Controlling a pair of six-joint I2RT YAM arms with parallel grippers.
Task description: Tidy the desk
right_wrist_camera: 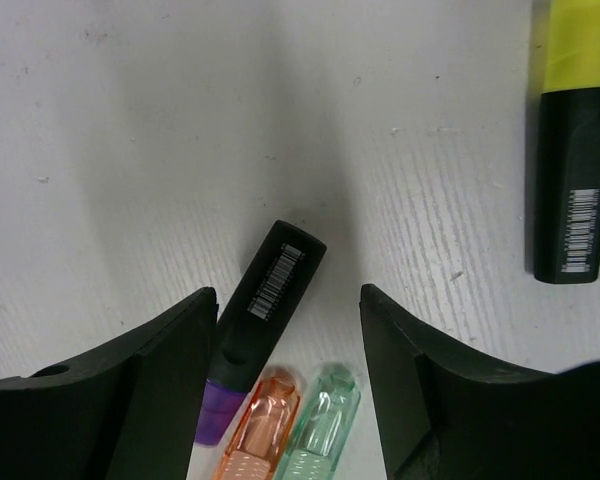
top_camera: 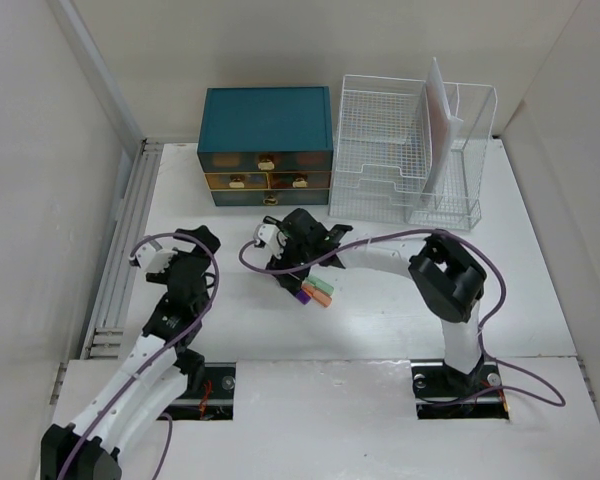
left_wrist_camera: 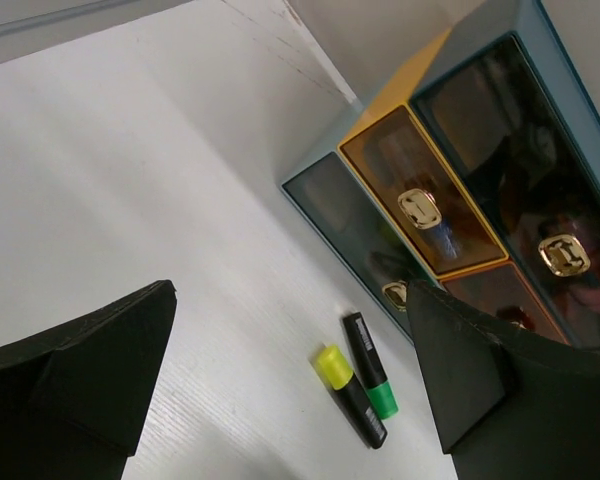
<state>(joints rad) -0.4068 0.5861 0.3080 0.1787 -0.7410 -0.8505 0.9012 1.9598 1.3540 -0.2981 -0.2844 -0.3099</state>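
The white desk [top_camera: 380,320] holds several markers in front of the teal drawer chest [top_camera: 266,145]. My right gripper [right_wrist_camera: 288,330] is open and low over a black highlighter with a purple cap [right_wrist_camera: 265,320], an orange translucent marker [right_wrist_camera: 265,425] and a green translucent marker [right_wrist_camera: 320,425]. The purple-capped one lies against the left finger. In the top view these lie just below the right gripper [top_camera: 298,272]. My left gripper [left_wrist_camera: 290,380] is open and empty, facing a yellow-capped highlighter [left_wrist_camera: 348,393] and a green-capped highlighter [left_wrist_camera: 370,365] that lie side by side.
A white wire-mesh rack [top_camera: 410,150] with upright papers [top_camera: 438,120] stands at the back right beside the chest. Grooved rails [top_camera: 120,260] run along the desk's left side. The chest's gold-handled drawers [left_wrist_camera: 420,208] are shut. The yellow-capped highlighter also shows in the right wrist view [right_wrist_camera: 575,150].
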